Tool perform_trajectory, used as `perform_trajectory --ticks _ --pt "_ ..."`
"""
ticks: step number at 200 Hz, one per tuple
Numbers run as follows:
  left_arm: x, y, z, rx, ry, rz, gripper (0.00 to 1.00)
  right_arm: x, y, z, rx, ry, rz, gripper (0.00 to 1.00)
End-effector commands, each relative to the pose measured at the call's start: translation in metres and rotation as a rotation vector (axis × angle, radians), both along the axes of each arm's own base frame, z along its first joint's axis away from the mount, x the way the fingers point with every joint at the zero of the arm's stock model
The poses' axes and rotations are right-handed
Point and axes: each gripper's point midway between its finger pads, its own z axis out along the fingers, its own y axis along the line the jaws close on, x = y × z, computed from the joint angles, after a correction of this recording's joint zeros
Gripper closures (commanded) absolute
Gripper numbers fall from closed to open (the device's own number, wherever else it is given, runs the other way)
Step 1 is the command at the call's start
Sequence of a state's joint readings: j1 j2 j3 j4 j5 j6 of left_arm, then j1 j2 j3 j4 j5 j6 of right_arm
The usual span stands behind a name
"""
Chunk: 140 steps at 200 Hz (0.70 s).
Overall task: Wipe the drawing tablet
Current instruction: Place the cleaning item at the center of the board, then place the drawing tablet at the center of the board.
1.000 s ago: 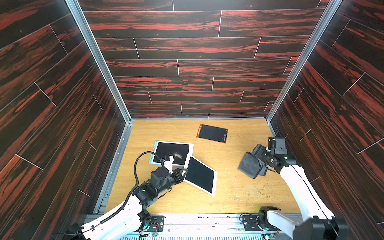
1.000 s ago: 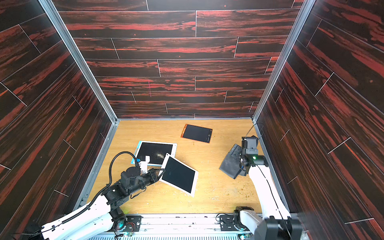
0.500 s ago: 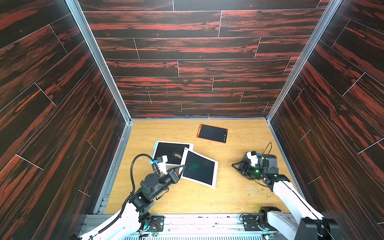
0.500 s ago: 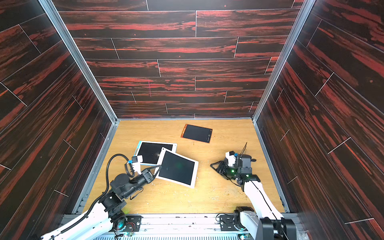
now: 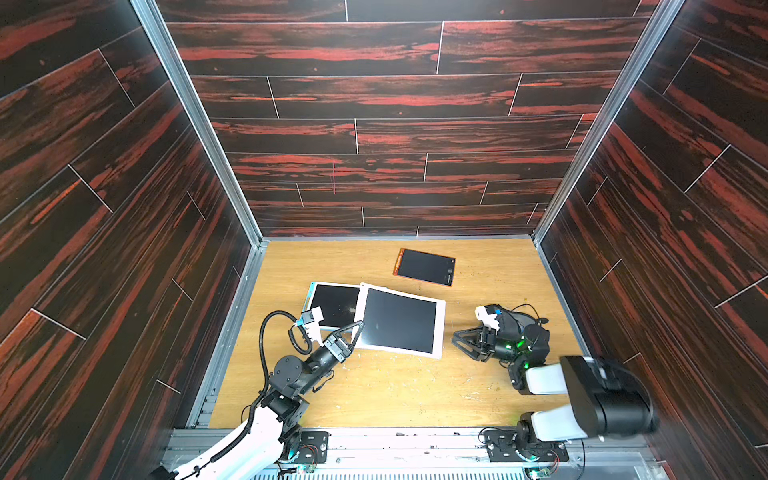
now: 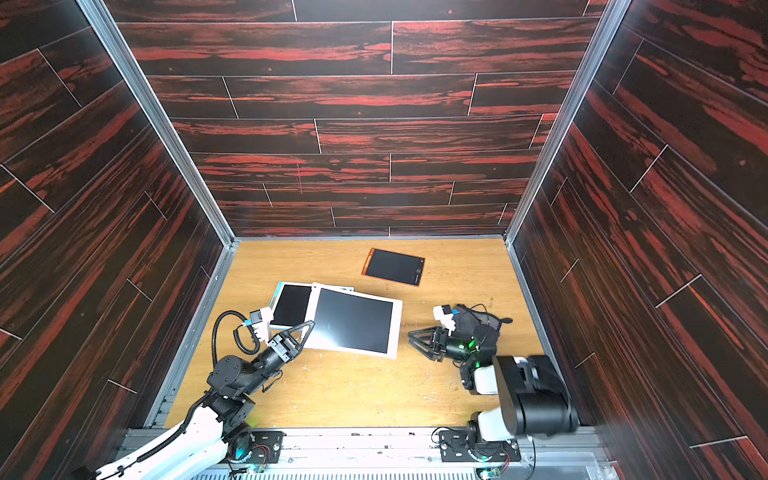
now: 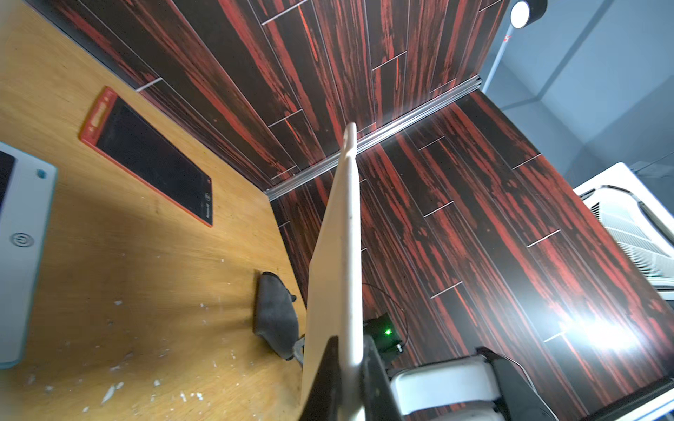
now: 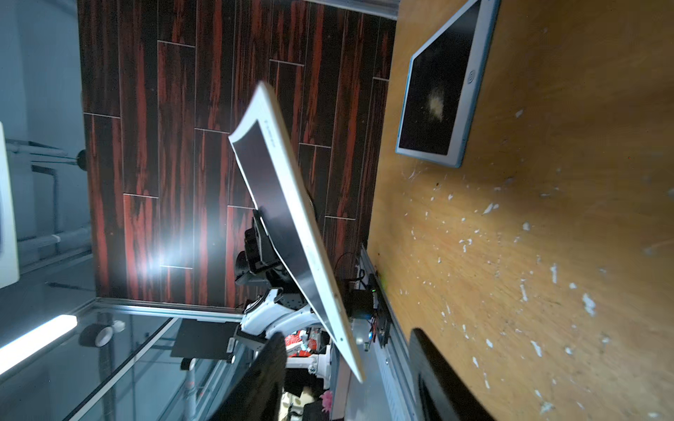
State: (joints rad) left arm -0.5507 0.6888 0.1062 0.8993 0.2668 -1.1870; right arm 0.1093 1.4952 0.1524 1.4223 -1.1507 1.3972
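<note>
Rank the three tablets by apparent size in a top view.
1. White tablet: largest, though raised nearer the camera.
2-3. Blue tablet and orange tablet: unsure, since the blue one is partly hidden.

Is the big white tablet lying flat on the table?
No, the white tablet is tilted well up from the table, with one edge pinched in the left claw.

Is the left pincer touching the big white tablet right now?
Touching. In the left wrist view the white tablet is clamped edge-on inside the left pincer, both fingers pressed against it with no gap.
</note>
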Motion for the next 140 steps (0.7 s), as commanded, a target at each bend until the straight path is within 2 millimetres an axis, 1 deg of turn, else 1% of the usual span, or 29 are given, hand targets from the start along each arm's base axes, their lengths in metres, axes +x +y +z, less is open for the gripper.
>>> perform_trajectory --ticks 1,26,54,89,108,120,140 --pt "-0.010 0.002 0.039 -0.095 -0.101 -0.035 1.00 -0.011 0.012 0.025 0.037 -0.139 0.064 0.44" --pt "-0.010 0.002 0.039 -0.093 -0.095 -0.034 1.00 -0.007 0.019 0.025 0.042 -0.140 0.063 0.44" --pt "-0.012 0.003 0.040 -0.091 -0.090 -0.038 1.00 -0.001 0.020 0.024 0.041 -0.141 0.052 0.44" --pt "-0.012 0.002 0.038 -0.092 -0.079 -0.046 1.00 0.005 0.023 0.024 0.044 -0.134 0.049 0.48" --pt "-0.012 0.000 0.037 -0.091 -0.076 -0.058 1.00 0.007 0.025 0.030 0.050 -0.153 0.049 0.49" --pt "-0.012 -0.001 0.037 -0.090 -0.074 -0.063 1.00 0.008 0.025 0.034 0.054 -0.160 0.053 0.52" --pt "-0.011 -0.001 0.035 -0.090 -0.072 -0.059 1.00 0.011 0.027 0.036 0.058 -0.158 0.056 0.60"
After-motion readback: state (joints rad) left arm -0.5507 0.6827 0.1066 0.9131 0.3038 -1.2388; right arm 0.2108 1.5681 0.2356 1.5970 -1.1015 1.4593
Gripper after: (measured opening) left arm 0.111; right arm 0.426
